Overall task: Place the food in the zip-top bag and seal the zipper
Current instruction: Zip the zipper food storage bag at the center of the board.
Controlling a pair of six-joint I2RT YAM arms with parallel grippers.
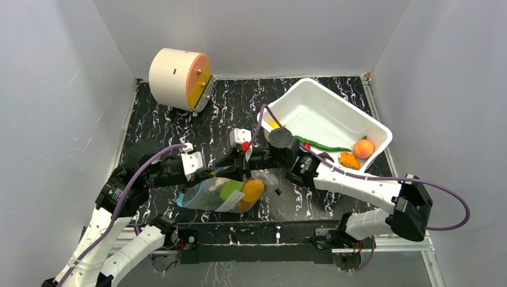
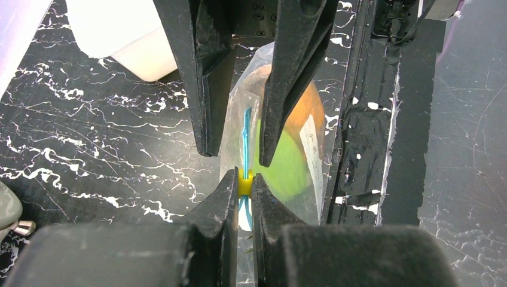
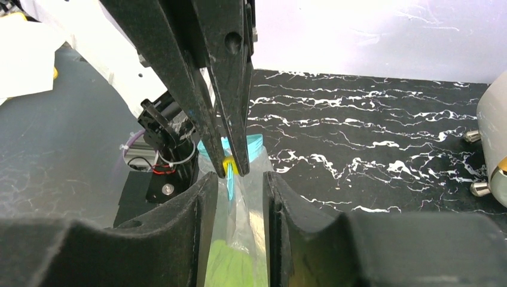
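Note:
The clear zip-top bag (image 1: 209,196) lies near the table's front edge with a green piece (image 1: 229,191) and an orange piece (image 1: 253,190) of food inside. My left gripper (image 2: 245,184) is shut on the small yellow slider of the blue-teal zipper (image 2: 246,128). It also shows in the top view (image 1: 219,174). My right gripper (image 3: 235,203) is closing, and its fingers (image 2: 206,89) straddle the bag's zipper edge just beyond the slider (image 3: 229,165). In the top view it (image 1: 242,169) meets the left gripper over the bag. More food lies in the white tub: a peach (image 1: 363,147), an orange piece (image 1: 350,160) and a green pod (image 1: 323,145).
The white rectangular tub (image 1: 311,95) stands at the back right, just behind the right arm. A cream cylinder with an orange face (image 1: 179,79) stands at the back left. Grey walls close in the black marbled table on three sides.

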